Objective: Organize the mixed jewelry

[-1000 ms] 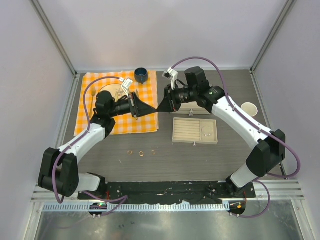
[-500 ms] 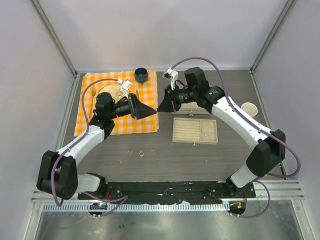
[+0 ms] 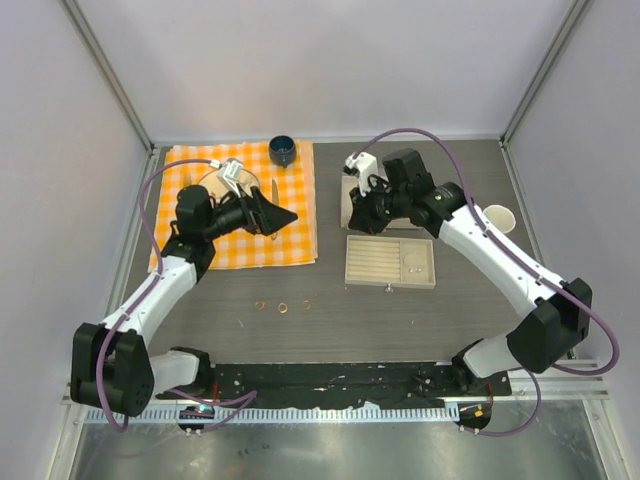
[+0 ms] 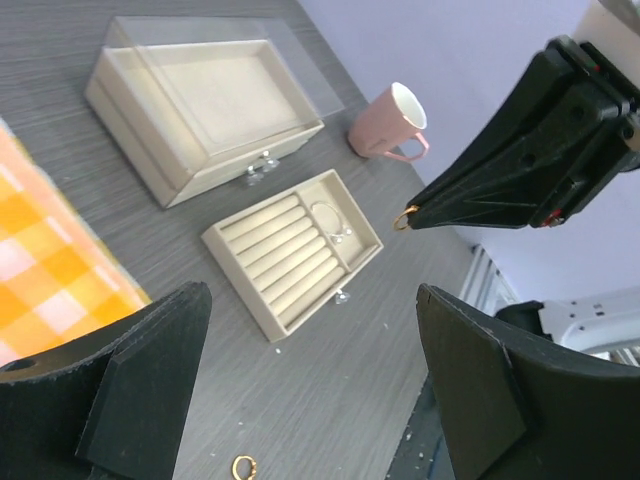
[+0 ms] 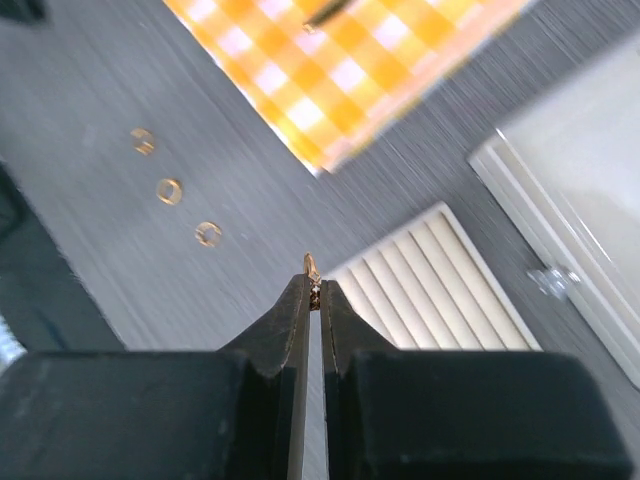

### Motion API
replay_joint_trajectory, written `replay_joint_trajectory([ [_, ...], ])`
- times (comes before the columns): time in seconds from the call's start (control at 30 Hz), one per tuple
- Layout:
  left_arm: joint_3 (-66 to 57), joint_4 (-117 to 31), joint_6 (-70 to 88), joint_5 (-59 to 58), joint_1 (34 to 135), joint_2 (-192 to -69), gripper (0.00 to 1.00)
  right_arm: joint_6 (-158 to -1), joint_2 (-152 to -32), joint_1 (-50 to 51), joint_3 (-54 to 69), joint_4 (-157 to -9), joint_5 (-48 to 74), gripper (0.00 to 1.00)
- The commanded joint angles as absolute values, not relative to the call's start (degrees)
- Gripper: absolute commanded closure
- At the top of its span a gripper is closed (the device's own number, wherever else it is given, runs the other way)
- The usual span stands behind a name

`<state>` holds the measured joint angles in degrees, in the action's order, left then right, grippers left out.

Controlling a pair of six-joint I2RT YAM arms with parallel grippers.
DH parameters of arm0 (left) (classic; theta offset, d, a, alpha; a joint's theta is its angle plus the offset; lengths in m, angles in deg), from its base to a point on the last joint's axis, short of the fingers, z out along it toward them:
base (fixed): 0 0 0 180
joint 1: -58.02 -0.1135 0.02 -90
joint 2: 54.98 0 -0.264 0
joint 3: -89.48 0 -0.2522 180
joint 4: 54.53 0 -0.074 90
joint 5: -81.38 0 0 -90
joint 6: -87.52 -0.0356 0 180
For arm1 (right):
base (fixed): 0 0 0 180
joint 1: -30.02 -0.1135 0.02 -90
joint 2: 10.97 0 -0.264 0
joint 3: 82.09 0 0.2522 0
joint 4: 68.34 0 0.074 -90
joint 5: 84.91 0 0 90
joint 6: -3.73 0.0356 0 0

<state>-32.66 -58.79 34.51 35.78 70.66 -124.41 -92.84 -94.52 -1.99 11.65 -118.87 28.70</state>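
The mixed jewelry lies in several places. Three small gold rings (image 3: 283, 307) sit in a row on the dark table, also in the right wrist view (image 5: 169, 190). A thin silver hoop (image 3: 413, 264) lies in the beige ridged tray (image 3: 375, 262). My right gripper (image 3: 352, 212) is shut on a small gold ring (image 5: 312, 268), which hangs above the tray's left edge (image 5: 440, 285); the left wrist view shows that ring (image 4: 405, 218) at its tip. My left gripper (image 3: 285, 215) is open over the checked cloth with nothing between its fingers (image 4: 140, 400).
A beige box with a clear lid (image 4: 205, 110) stands behind the tray, and a pink mug (image 4: 390, 122) stands to its right. On the orange checked cloth (image 3: 290, 245) are a plate (image 3: 215, 180) with cutlery and a blue cup (image 3: 282, 150).
The two grippers met tip to tip over the cloth's right edge. The left has since opened and drawn back left. The right has swung right toward the tray with the ring.
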Motion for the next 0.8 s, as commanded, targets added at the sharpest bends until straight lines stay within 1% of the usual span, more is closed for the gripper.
replay_joint_trajectory([
  [0.0,-31.15,-52.21,28.20,31.73,69.62,-121.78,0.11,-104.09,-91.04,-1.71,8.84,-122.70,16.18,0.99],
  [0.13,-28.78,-47.81,25.39,31.46,68.04,-121.69,0.11,-110.78,-92.44,-1.62,8.05,-123.76,10.29,0.99],
  [0.23,-27.89,-45.61,24.06,31.45,66.98,-121.60,0.10,-115.70,-94.64,-1.62,7.78,-123.76,8.61,0.99],
  [0.5,-27.72,-42.97,21.52,31.46,66.01,-120.81,0.08,-127.73,-99.21,-1.62,4.62,-119.37,6.76,0.99],
  [0.67,-27.81,-43.14,21.25,31.37,65.75,-121.07,0.04,-131.44,-103.42,-1.71,3.56,-117.61,5.53,0.99],
  [0.77,-27.89,-43.06,21.25,31.10,65.49,-121.07,0.00,-133.29,-105.01,-1.71,3.21,-116.12,5.61,0.99],
])
